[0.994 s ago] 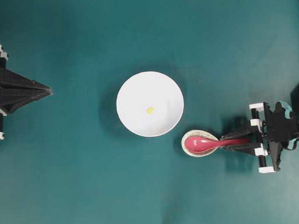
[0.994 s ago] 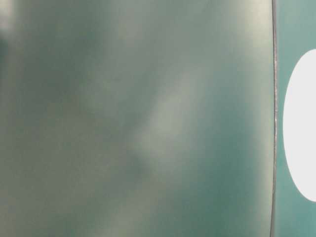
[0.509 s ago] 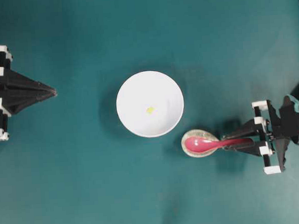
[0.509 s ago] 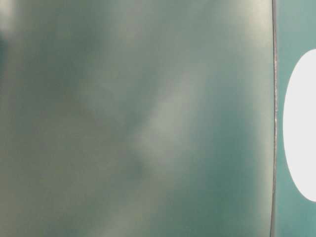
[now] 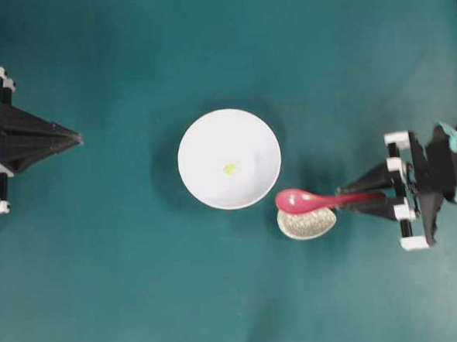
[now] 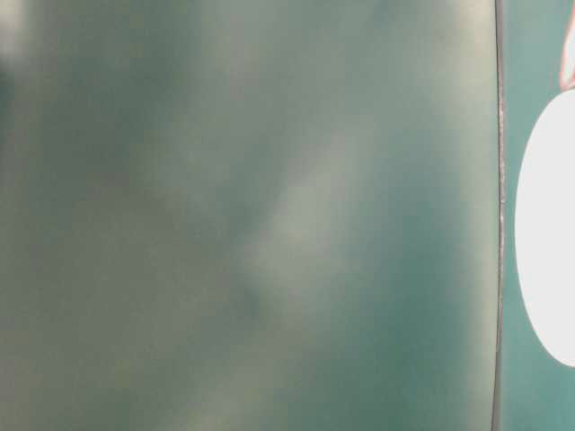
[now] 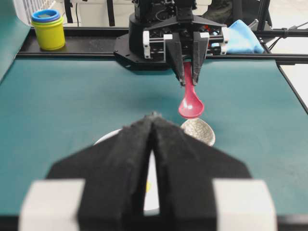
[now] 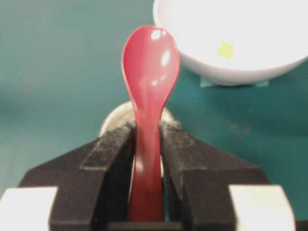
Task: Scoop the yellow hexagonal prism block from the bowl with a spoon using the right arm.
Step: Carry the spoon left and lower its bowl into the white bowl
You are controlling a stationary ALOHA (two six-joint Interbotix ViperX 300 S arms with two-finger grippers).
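The white bowl (image 5: 229, 158) sits mid-table with the tiny yellow hexagonal prism block (image 5: 229, 168) inside it. My right gripper (image 5: 343, 196) is shut on the handle of the pink-red spoon (image 5: 300, 201), whose scoop hangs lifted just off the bowl's lower right rim, above the spoon rest. In the right wrist view the spoon (image 8: 148, 82) stands between the pads, with the bowl (image 8: 231, 67) and block (image 8: 225, 49) ahead to the right. My left gripper (image 5: 75, 137) rests shut and empty at the far left, pointing toward the bowl. The left wrist view shows the spoon (image 7: 190, 103) held by the opposite gripper.
A small speckled oval spoon rest (image 5: 306, 223) lies right below the spoon's scoop, close to the bowl. In the left wrist view stacked yellow and blue cups (image 7: 47, 30) and a blue cloth (image 7: 243, 37) sit beyond the table's far edge. The table-level view is a blur.
My right gripper has lifted the spoon off the spoon rest and carried it up-view toward the bowl's rim. The left gripper has stayed in place.
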